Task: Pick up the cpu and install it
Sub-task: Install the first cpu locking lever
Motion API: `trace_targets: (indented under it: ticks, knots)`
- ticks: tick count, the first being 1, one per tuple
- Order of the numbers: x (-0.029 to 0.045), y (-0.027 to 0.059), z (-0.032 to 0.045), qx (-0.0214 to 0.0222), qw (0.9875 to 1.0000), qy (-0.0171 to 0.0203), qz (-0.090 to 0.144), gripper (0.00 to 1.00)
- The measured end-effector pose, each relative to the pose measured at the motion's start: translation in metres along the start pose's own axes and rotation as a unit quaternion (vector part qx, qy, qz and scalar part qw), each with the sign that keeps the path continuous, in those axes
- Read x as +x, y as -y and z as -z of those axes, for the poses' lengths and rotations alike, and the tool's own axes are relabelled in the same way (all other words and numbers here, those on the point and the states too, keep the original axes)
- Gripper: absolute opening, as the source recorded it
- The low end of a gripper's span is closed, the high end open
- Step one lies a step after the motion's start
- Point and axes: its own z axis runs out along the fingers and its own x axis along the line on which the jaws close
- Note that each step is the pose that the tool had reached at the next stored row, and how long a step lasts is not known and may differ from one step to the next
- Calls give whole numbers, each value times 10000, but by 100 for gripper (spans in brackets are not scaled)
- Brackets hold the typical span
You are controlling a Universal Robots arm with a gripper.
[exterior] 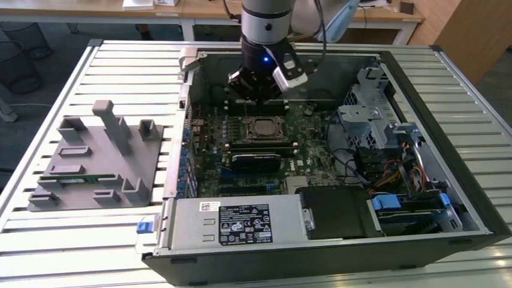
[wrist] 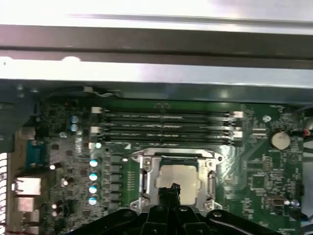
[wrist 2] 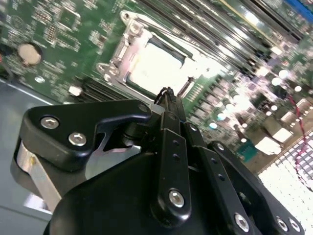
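Observation:
The cpu shows a pale silver top and lies flat inside the metal-framed socket on the green motherboard. In both wrist views the cpu sits within the socket frame. My gripper hangs inside the open computer case, over the socket and a little above the board. Its black fingers are pressed together with nothing between them, so the gripper is shut.
Black memory slots run beside the socket. A grey moulded fixture holding a green memory stick stands at the exterior view's left. The power supply, drive cage and cables crowd the case.

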Motion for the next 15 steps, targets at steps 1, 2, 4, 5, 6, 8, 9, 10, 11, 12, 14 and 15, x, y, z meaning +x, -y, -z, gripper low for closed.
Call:
trace_targets:
  ticks: [1, 2, 4, 5, 6, 8, 9, 10, 11, 12, 14, 15]
  knots:
    - [37, -1, 0, 0, 10000, 0, 5, 11]
    - [74, -1, 0, 0, 10000, 0, 10, 11]
    - [147, -3, 1, -2, 10000, 0, 20, 11]
    - [180, -3, 1, -4, 10000, 0, 22, 11]
    - [210, -4, 2, -6, 10000, 0, 27, 11]
    - [268, -4, 2, -10, 10000, 0, 36, 11]
    - [294, -5, 2, -12, 10000, 0, 39, 11]
    - [316, -5, 3, -15, 10000, 0, 45, 11]
    - [335, -6, 3, -17, 10000, -1, 53, 11]
    - [345, -8, 2, -20, 10000, -1, 60, 11]
    - [356, -20, 2, -23, 10000, 0, 71, 11]
    - [361, -30, 2, -24, 10000, -1, 75, 11]
